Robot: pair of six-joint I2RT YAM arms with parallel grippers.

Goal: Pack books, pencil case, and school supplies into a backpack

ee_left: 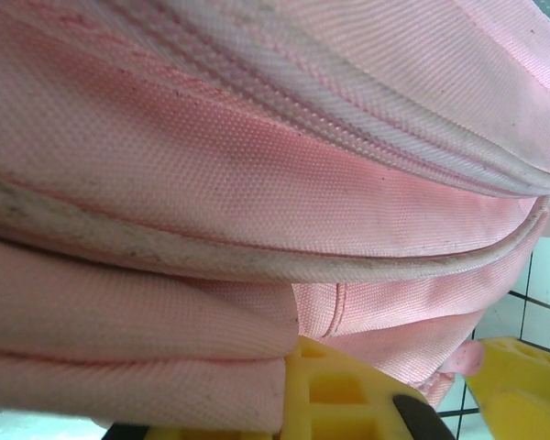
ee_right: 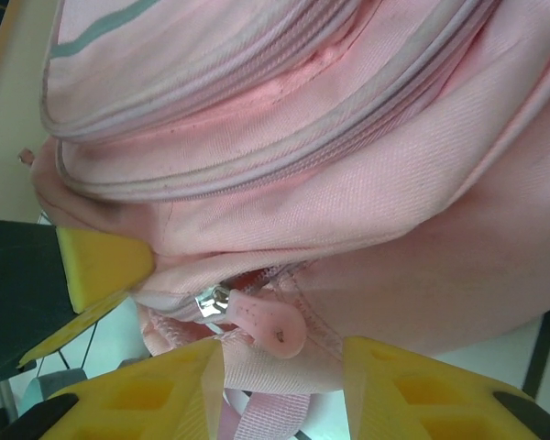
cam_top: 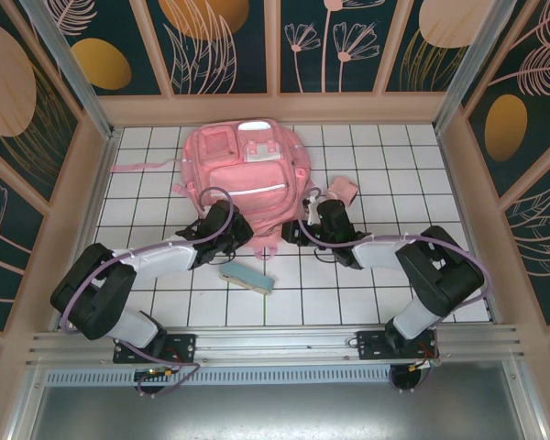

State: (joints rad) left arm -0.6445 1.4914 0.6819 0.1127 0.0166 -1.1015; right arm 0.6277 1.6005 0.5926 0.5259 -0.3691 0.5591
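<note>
My left pincer (ee_left: pixel 394 367) clenched on backpack (ee_left: pixel 257 183) fabric, right pincer (ee_right: pixel 284 357) released by floppy zip pull (ee_right: pixel 268 323) low centre; it could slip.

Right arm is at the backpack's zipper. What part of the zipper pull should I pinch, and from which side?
Pinch the pink pull tab, not the small metal slider: the tab juts free of the backpack fabric, toward the right gripper, whose open fingers flank it. Come straight in from the near side, probably a little further, then close.
</note>
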